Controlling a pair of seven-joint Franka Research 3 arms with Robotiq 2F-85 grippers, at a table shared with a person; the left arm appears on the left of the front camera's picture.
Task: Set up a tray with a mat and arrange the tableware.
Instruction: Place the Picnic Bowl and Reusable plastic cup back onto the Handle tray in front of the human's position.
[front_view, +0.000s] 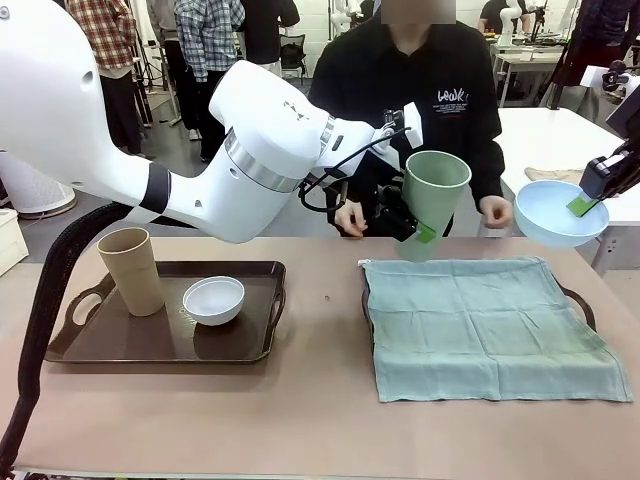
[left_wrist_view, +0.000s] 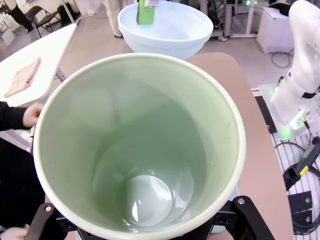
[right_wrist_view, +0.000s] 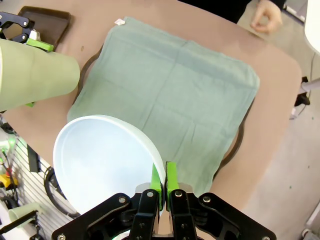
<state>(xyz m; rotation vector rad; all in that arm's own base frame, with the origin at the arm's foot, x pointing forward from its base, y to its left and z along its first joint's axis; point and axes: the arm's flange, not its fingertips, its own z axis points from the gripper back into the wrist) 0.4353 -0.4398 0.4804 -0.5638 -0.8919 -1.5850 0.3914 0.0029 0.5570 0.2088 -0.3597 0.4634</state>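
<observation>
Two white robot arms worked over a brown bench (front_view: 300, 420), with a person in black standing at the far side. The left tool (front_view: 415, 230) was clamped around the lower part of a pale green cup (front_view: 432, 195), holding it in the air, mouth up and slightly tilted, over the far left corner of a grey-green mat (front_view: 490, 325). The mat lay spread over a second tray (front_view: 585, 305) on the right side of the bench, with only the tray's edge and handle peeking out. The right tool (front_view: 585, 203) had its green pads pressed together on the rim of a light blue bowl (front_view: 555, 212), which hung in the air by the bench's far right edge, beyond the mat. On the left sat a dark tray (front_view: 120, 345) holding a tan cup (front_view: 132, 270), upright, and a white bowl (front_view: 213, 299) just beside it. The person's hands (front_view: 495, 211) rested at the far edge of the bench.
</observation>
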